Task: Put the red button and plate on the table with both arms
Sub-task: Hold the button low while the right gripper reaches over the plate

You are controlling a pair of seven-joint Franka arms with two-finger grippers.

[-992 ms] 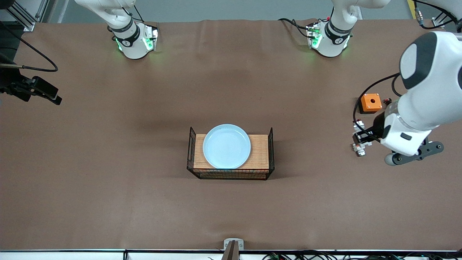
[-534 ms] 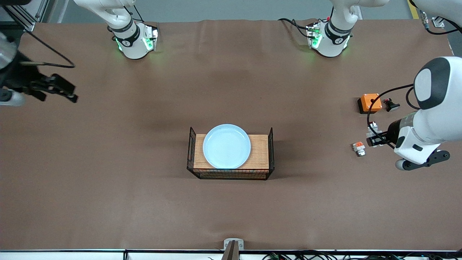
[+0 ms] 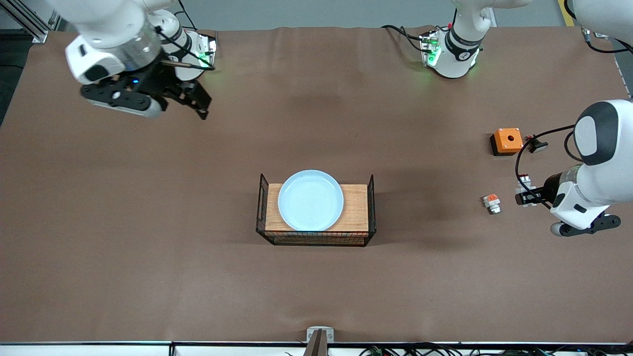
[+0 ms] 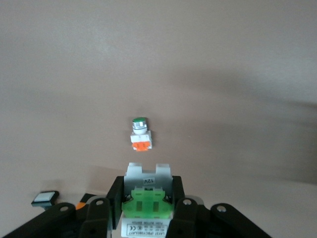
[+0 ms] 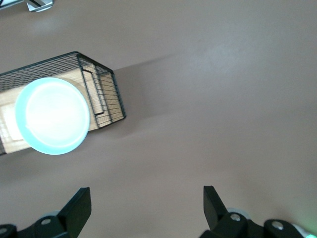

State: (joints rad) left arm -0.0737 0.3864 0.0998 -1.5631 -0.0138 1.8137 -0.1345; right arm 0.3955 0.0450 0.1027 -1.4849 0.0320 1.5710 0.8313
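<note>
My left gripper [image 3: 527,194] is shut on the red button [image 3: 523,183] and holds it well above the table [image 3: 148,222] at the left arm's end. In the left wrist view the button's green block [image 4: 147,206] and white-grey body sit between the fingers [image 4: 115,191]; its red cap is hidden. The pale blue plate [image 3: 310,200] lies on the wooden board at mid-table and also shows in the right wrist view [image 5: 52,115]. My right gripper [image 3: 195,101] is open and empty, up over the table near the right arm's base, with the fingers [image 5: 79,204] wide apart.
A wire-ended wooden board [image 3: 356,207] carries the plate. A small part with an orange-red block [image 3: 491,202] lies beside my left gripper and shows in the left wrist view [image 4: 140,136]. An orange box [image 3: 507,140] and a black-bodied button [image 3: 536,145] lie farther from the front camera.
My right arm has swung in from the table's edge to over the table near its base. My left gripper has carried the button away from the orange-red part, toward the left arm's end.
</note>
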